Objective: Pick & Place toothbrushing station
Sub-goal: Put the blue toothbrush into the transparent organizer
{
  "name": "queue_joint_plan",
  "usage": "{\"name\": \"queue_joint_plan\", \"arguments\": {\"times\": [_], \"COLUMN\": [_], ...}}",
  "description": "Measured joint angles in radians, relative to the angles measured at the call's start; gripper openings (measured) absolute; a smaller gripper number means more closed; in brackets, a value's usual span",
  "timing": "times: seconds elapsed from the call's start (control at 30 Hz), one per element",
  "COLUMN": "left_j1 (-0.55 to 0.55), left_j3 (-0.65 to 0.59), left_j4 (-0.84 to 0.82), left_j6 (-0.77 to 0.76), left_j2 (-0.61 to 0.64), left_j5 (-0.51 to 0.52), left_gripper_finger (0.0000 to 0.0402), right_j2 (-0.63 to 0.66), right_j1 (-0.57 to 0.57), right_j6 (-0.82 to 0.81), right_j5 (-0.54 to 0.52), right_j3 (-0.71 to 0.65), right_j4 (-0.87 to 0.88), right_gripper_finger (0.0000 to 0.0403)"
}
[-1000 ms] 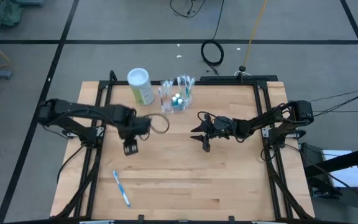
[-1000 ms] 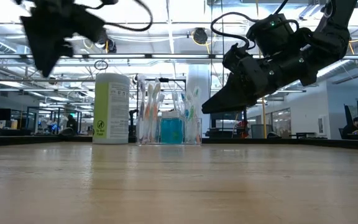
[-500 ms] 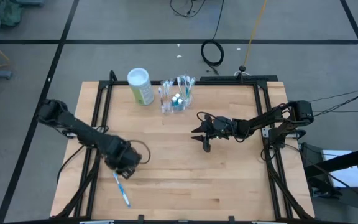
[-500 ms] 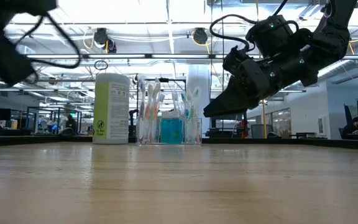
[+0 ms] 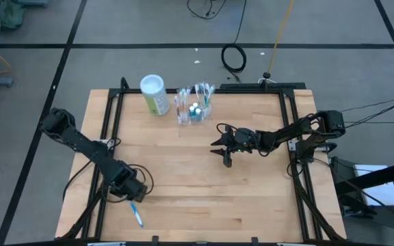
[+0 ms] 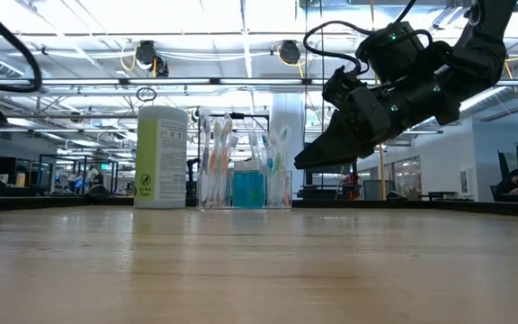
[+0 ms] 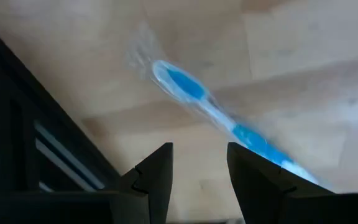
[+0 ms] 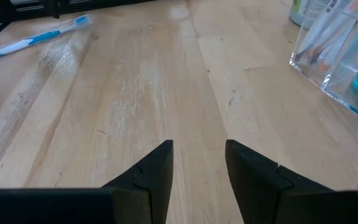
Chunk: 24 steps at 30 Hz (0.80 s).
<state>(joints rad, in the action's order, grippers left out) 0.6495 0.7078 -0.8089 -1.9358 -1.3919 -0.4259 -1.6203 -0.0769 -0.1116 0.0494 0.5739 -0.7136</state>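
Clearly see-through, the toothbrushing station (image 5: 195, 109): a small clear plastic holder split into compartments, set on the wooden table (image 5: 252, 198) toward twelve o'clock, close to the far edge. Upright toothbrushes with pale handles fill the compartments, with a block of blue at the middle, seen plainly from table height (image 6: 245, 171). Flat clear walls with sharp corners, also caught at an edge of the right wrist view (image 8: 337, 59), brush handles leaning inside. Just beside it, at its nine o'clock, a green canister (image 5: 154, 94) with a white lid, upright, close but apart.

Down at about seven o'clock on the table, near the left rail: the left gripper (image 5: 133, 198), low over a blue and white toothbrush (image 5: 135, 213) lying flat on the wood. Fingers parted with a clear gap in the left wrist view (image 7: 199, 180), nothing between them; the toothbrush (image 7: 229, 121) just ahead of the tips, slanting across the boards, not pinched.

At roughly three o'clock from the table's middle, well apart from the station: the right gripper (image 5: 226, 158), raised above the wood (image 6: 317, 157). Fingers likewise apart (image 8: 197, 174), empty, bare table between them, the loose toothbrush (image 8: 39, 37) far off across the surface.
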Motion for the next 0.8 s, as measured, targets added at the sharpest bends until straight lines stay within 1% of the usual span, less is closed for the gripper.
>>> {"name": "queue_joint_plan", "arguments": {"times": [0.23,0.3,0.47,0.6,0.7,0.8], "left_j1": [0.069,0.077,0.097,0.097,0.088,0.075], "left_j3": [0.000,0.000,0.000,0.002,0.005,0.004], "left_j4": [0.000,0.001,0.002,0.003,0.006,0.006], "left_j6": [-0.093,-0.119,-0.151,-0.110,-0.042,0.014], "left_j2": [-0.003,-0.012,-0.062,-0.098,-0.111,-0.112], "left_j5": [0.173,0.175,0.071,0.091,0.104,0.126], "left_gripper_finger": [0.0159,0.0159,0.0159,0.0159,0.0156,0.0140], "right_j2": [0.000,0.000,0.000,0.000,0.000,0.000], "right_j1": [0.000,0.000,0.000,0.000,0.000,0.000], "right_j6": [0.000,0.000,0.000,0.000,0.000,0.000], "right_j5": [0.000,0.000,0.000,0.000,0.000,0.000], "right_j3": [0.000,0.000,0.000,0.000,0.000,0.000], "right_j4": [0.000,0.000,0.000,0.000,0.000,0.000], "right_gripper_finger": [0.0141,0.0141,0.0141,0.0141,0.0141,0.0141]}}
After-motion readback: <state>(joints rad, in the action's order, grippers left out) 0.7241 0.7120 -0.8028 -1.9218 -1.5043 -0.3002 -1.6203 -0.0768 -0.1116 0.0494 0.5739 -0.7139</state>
